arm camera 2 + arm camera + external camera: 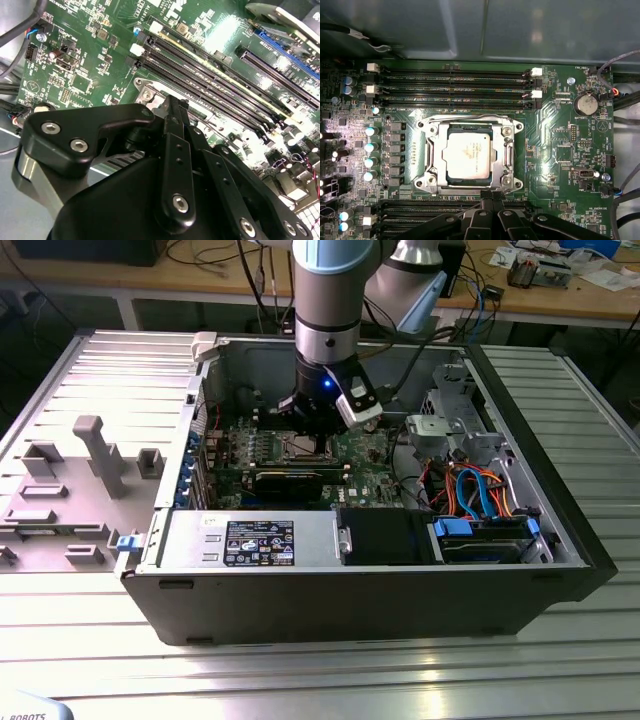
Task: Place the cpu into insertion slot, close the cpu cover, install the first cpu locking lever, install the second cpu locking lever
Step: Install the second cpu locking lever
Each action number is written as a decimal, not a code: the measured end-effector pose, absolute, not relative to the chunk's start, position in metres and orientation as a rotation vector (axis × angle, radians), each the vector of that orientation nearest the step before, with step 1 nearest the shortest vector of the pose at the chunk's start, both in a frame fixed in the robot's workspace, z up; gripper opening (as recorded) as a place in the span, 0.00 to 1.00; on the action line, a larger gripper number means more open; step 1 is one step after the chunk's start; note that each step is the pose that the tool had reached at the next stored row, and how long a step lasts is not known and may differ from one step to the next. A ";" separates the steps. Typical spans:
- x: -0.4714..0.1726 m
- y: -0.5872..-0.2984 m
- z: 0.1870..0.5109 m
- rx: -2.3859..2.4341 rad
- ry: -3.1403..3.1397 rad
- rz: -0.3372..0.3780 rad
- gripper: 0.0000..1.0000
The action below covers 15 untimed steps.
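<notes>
Note that the cpu [469,155] already lies flat in the slot [436,181], its pale metal top facing up and its edges square to the socket frame; seated this way it presents no tilt for the cover to catch on. The cover [508,150] is down over it: its silver frame surrounds the chip on all sides and the chip shows through the central window, so the plate bears on the chip's margins and leaves the top exposed. You cannot confirm from these views whether either locking lever is latched; the thin metal rails along the frame's sides are too indistinct to judge. Observe the gripper [489,195] at the socket's edge, on the side nearer the lower bank of memory slots [420,210]. In the first wrist view its fingers meet in a narrow point with no visible gap and nothing held between them, so treat it as closed and empty; a closed tip of this kind suits pushing on a thin part rather than grasping. In the second wrist view the same black fingers [175,125] reach down just beside the socket corner [148,93]. In the exterior view the arm [326,320] descends vertically into the open case [400,600], which lies on its side on the worktop [300,670] so that the board [370,455] faces up for top-down access.
</notes>
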<state>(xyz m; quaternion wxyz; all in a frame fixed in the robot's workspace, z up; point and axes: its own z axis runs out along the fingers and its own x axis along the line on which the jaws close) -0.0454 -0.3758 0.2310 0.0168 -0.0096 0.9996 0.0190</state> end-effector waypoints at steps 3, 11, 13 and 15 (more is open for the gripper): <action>-0.045 -0.376 0.238 -0.030 3.107 0.059 0.11; -0.046 -0.376 0.245 -0.030 3.117 0.061 0.11; -0.049 -0.376 0.245 -0.030 3.119 0.062 0.11; -0.053 -0.377 0.245 -0.030 3.119 0.066 0.11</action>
